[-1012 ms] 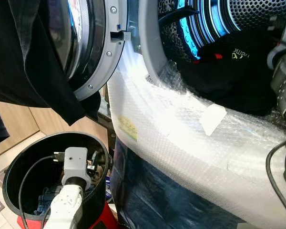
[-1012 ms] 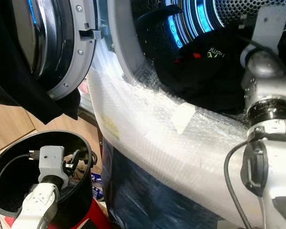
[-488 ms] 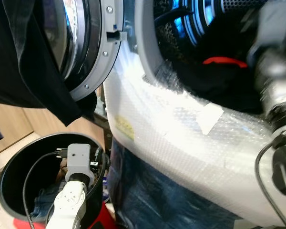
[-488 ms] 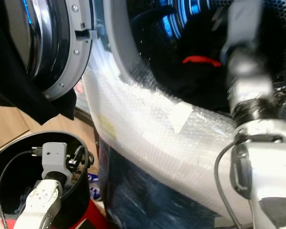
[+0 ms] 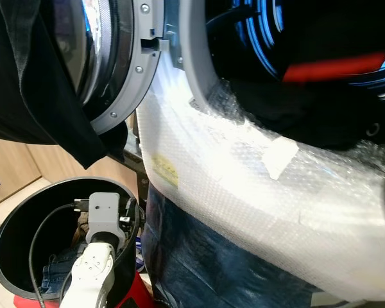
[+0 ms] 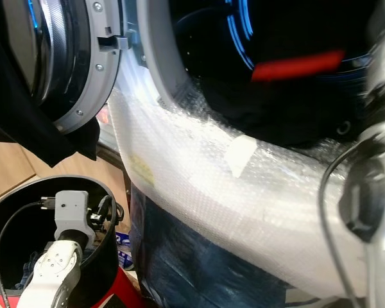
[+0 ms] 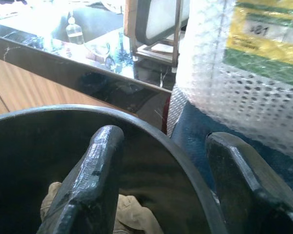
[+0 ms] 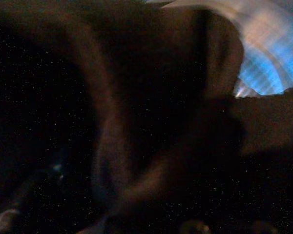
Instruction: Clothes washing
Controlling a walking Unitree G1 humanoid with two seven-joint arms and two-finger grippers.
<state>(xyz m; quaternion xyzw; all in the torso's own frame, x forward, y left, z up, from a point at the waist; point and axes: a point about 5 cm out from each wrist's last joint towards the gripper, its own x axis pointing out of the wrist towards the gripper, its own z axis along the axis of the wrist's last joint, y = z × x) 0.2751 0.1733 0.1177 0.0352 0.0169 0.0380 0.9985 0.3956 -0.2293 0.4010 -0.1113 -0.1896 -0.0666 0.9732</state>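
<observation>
The washing machine's drum mouth (image 5: 199, 77) stands open, lit blue inside. A black garment with a red stripe (image 5: 333, 66) fills the opening, blurred. My right arm (image 6: 378, 212) rises at the right edge toward the drum; the right wrist view is very dark, with dark cloth (image 8: 136, 97) close against it. My left gripper (image 7: 163, 136) is open over the rim of the black bin (image 5: 6, 231), with nothing between its fingers. A beige cloth (image 7: 132, 217) and denim (image 5: 51, 269) lie in the bin.
The round door (image 5: 131, 77) hangs open on the left with a black garment (image 5: 38, 83) draped over it. Bubble wrap (image 5: 244, 186) covers the machine's front, dark blue below. A wooden cabinet (image 5: 13, 167) stands behind the bin.
My right arm rose and now stands at the right edge. The red-striped black garment sits higher in the drum. My left arm stays in the bin.
</observation>
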